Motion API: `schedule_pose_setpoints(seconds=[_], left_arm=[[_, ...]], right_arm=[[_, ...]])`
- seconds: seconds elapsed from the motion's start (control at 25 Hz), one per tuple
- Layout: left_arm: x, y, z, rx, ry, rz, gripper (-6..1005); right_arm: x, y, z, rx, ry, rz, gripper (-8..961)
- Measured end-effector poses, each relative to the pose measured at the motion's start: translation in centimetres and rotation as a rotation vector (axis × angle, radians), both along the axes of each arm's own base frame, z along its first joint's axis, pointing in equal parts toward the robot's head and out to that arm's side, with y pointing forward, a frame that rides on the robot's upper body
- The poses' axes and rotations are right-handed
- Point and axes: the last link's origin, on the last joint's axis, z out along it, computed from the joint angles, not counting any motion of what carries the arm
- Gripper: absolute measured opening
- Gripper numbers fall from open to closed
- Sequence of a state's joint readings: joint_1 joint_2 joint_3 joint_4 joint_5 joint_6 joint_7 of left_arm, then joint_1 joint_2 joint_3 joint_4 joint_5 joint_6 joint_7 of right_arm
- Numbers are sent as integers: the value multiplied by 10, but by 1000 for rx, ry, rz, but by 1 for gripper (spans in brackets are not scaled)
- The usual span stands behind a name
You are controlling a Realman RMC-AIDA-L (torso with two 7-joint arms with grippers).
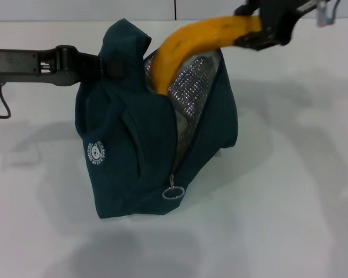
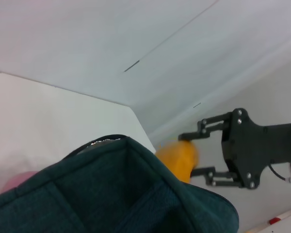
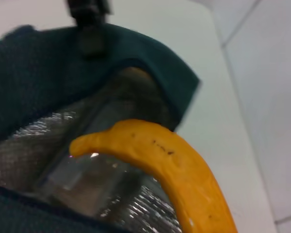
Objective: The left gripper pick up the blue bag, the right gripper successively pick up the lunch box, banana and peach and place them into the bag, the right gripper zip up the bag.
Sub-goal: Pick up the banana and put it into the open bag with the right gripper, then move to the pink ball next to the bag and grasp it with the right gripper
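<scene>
The blue bag (image 1: pixel 139 156) stands on the white table with its mouth open and the silver lining showing. My left gripper (image 1: pixel 111 67) comes in from the left and is shut on the bag's upper edge, also seen in the right wrist view (image 3: pixel 90 30). At the top right, my right gripper (image 1: pixel 250 32) is shut on the banana (image 1: pixel 191 40), whose lower tip dips into the bag's mouth. The lunch box (image 3: pixel 82 182) lies inside the bag (image 3: pixel 34 77), below the banana (image 3: pixel 184 167). A blurred pink patch (image 2: pixel 17 180) beside the bag (image 2: pixel 136 194) may be the peach.
The ring zip pull (image 1: pixel 174 193) hangs low on the bag's front, next to the white round logo (image 1: pixel 97 153). White table (image 1: pixel 290 202) lies all around the bag. A wall with seams rises behind it.
</scene>
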State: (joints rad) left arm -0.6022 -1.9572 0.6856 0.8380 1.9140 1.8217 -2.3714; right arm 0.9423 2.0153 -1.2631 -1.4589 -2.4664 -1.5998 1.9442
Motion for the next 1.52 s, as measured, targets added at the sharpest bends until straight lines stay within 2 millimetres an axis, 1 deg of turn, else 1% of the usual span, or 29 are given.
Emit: schedule_pose_setpoints(seconds=[0.16,0.36,0.56,0.8,1.2,1.4,1.52], left_arm=[[0,0,0,1,1,-2,64],[0,0,1,2,2,-4,65],[0,0,0,3,3,-5,65],[1,1,0,3,4,-9,66],[1,2,0,8,9,-6,68],[0,2,0,10,11,-4,68],[-3,1,1,15,10,5,69]], right_arm=[[-14,-5,-16,-44,-45,46,419],[-26,-13,-34,-94,-101,92,419],[-35,-21,-44,-141,-120,128,419],[-44,-31,-47,-203,-118,150,418],[-39,-34,-43,-173,-72,196,429],[-40,-31,-41,-156,-48,206,664],[-38,-22,-30,-94,11,180,797]])
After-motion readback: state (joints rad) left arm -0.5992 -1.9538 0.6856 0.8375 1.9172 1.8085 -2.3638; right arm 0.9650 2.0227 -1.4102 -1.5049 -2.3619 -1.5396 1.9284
